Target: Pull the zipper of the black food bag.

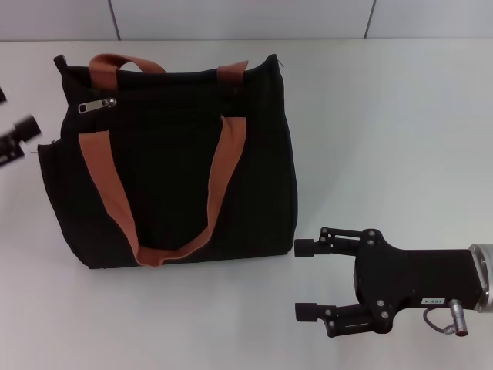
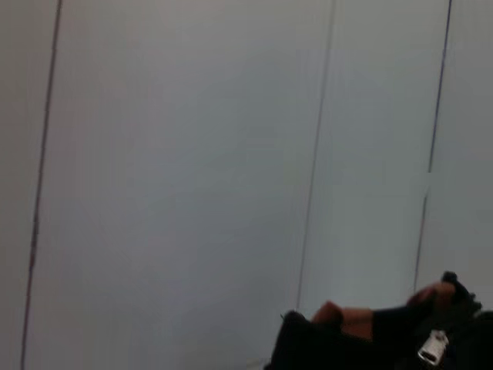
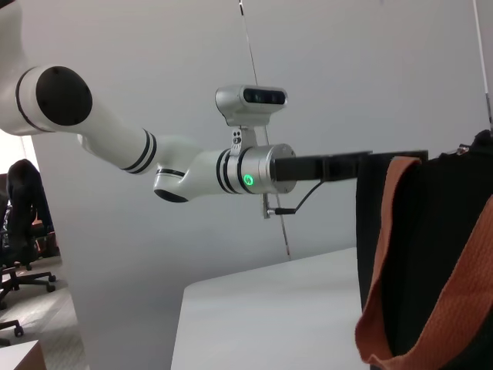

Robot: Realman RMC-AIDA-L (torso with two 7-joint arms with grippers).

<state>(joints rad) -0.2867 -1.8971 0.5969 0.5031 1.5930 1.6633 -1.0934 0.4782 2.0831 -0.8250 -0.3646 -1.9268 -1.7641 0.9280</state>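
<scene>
The black food bag [image 1: 177, 154] lies on the white table with its rust-brown strap handles [image 1: 223, 169] on top. The silver zipper [image 1: 104, 103] sits near the bag's upper left corner, at the left end of a zip line. My left gripper [image 1: 17, 137] is at the far left edge, just left of the bag and level with the zipper. My right gripper [image 1: 305, 279] is open and empty on the table, right of the bag's lower right corner. The left wrist view shows the bag's top [image 2: 347, 343] and the zipper tab [image 2: 433, 347]. The right wrist view shows the bag [image 3: 439, 231] and my left arm [image 3: 192, 166].
The white table [image 1: 385, 139] stretches right of the bag. A pale panelled wall [image 1: 231, 19] runs along the table's far edge. Office chairs [image 3: 19, 254] stand beyond the table in the right wrist view.
</scene>
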